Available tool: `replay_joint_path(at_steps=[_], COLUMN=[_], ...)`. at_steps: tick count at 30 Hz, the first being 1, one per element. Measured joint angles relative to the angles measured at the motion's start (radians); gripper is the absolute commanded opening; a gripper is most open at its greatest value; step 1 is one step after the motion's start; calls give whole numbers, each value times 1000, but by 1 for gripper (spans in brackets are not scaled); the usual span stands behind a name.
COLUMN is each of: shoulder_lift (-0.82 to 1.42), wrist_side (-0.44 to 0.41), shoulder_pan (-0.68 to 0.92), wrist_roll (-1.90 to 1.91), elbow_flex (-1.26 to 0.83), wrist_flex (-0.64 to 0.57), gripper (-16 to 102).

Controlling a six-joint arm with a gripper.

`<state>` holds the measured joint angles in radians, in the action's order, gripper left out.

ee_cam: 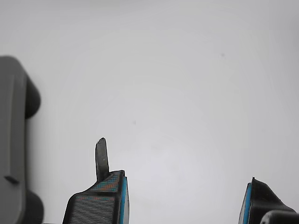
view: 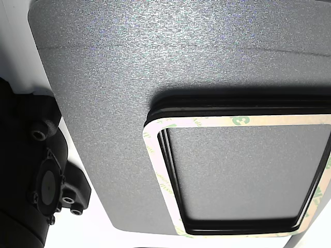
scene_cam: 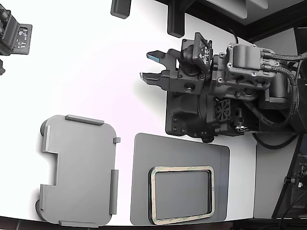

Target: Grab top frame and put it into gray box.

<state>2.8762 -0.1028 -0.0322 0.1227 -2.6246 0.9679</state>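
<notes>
White tabletop (scene_cam: 96,62) bare under the arm | gray box (scene_cam: 79,170) empty, waiting at the exterior view's left | mat (scene_cam: 144,182) keeps the stack put | top frame (scene_cam: 182,194) uppermost there, untouched | fingers (scene_cam: 152,66) apart, well clear, holding nothing

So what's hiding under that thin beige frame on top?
Under the thin tan-beige rectangular frame sit more dark frames, stacked on a flat dark-gray mat, which shows through the open centre. How many frames lie below cannot be counted; the top one covers them.
</notes>
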Motion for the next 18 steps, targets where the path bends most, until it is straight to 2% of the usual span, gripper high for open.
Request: replay_joint_path(at_steps=[4,9,13,18], shoulder_lift=[-118,-265,-391,-523], wrist_side=[8,-31,-67,-23], shoulder_pan=[32,117,193,252], wrist_roll=[-44,-239,-545,-966], elbow_flex=[115,288,442,591], wrist_flex=[3,81,169,233], gripper=[99,100,88,84])
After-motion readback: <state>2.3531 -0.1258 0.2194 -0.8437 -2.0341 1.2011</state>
